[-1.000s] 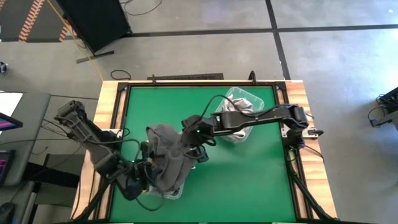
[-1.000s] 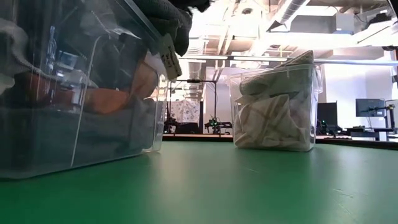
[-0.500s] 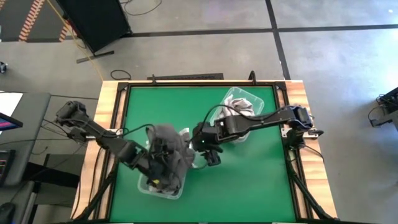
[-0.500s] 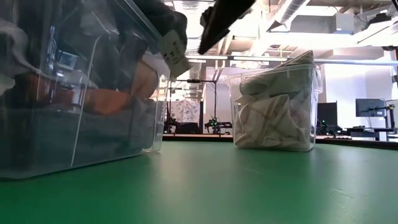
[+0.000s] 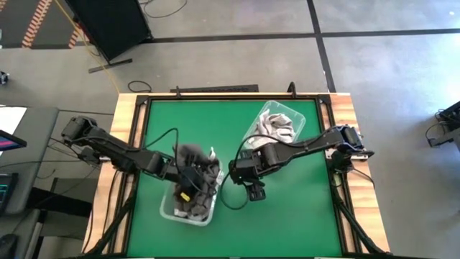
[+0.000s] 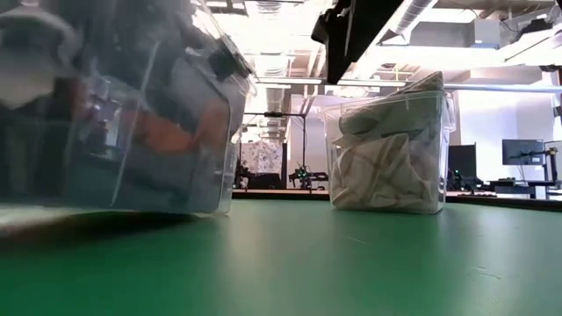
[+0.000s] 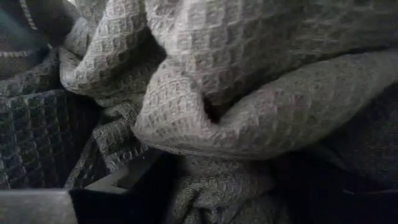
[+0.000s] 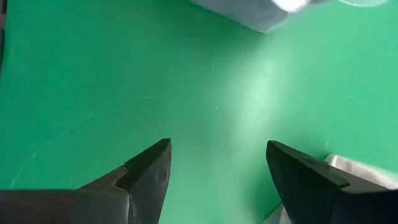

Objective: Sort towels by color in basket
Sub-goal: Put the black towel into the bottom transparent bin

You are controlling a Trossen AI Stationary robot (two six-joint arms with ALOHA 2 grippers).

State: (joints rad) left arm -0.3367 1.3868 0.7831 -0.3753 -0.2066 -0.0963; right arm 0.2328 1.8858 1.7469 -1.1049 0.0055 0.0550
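Observation:
A clear bin (image 5: 168, 210) near the table's near-left holds dark grey and heathered grey towels (image 5: 203, 178). A rust orange towel (image 6: 167, 136) shows through its wall (image 6: 224, 105). My left gripper (image 5: 190, 181) is down in this bin, sunk among the grey waffle-weave towels (image 7: 261, 81) that fill its wrist view. My right gripper (image 5: 253, 191) hangs open over bare green table (image 8: 217, 144), just right of that bin, touching nothing. A second clear bin (image 5: 277, 128) farther right holds pale towels (image 6: 386, 158).
The green mat (image 5: 287, 216) has free room to the right and near side of the right gripper. Wooden rails (image 5: 345, 208) frame the table. The right arm (image 6: 347, 26) crosses the top of the low view between the two bins.
The right gripper has come off the grey towel and moved toward the table's near-right, away from the bin. The left gripper has moved right and down into the bin. The grey towel, a raised heap before, now lies sunk in the bin. The bin has shifted and shows blurred.

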